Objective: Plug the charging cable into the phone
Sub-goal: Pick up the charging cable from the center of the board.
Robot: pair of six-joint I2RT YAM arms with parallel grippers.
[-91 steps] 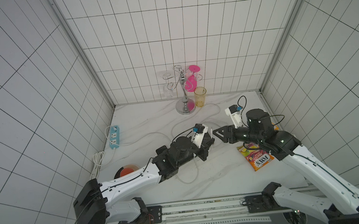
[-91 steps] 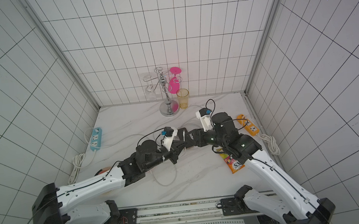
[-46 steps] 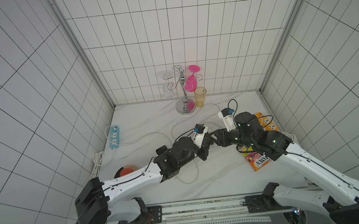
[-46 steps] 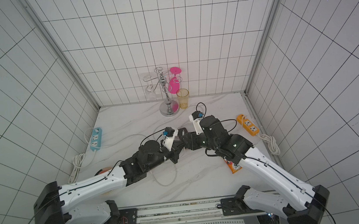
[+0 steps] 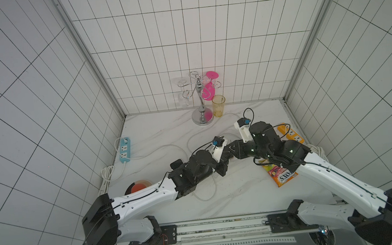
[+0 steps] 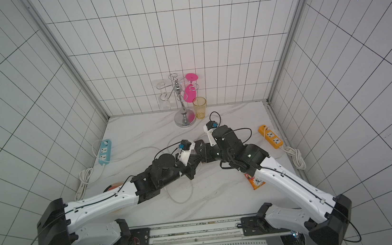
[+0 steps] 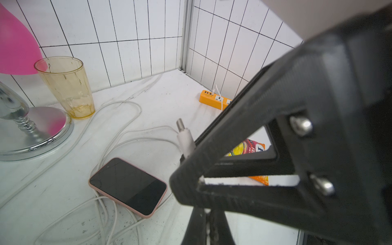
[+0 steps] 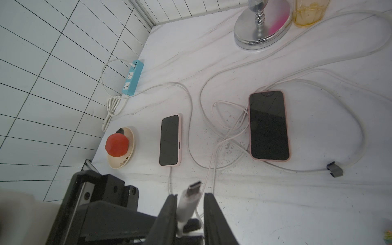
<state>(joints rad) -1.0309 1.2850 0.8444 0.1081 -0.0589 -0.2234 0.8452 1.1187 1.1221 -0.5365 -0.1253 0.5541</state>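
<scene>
Right wrist view: the right gripper (image 8: 190, 196) flanks the plug (image 8: 186, 206), jaws not quite closed on it; the left gripper (image 8: 191, 227) pinches the cable (image 8: 209, 172) beneath. The unplugged phone (image 8: 268, 125) lies flat beyond.

White tiled walls (image 5: 181, 42) enclose a white marbled tabletop (image 5: 247, 197).

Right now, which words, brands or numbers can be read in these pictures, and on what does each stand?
"FOX'S": on the orange snack packet, upside down in a top view.
"FR": on the same packet in the left wrist view; the rest is hidden.
Smaller print on the packet: too blurred to read.
</scene>
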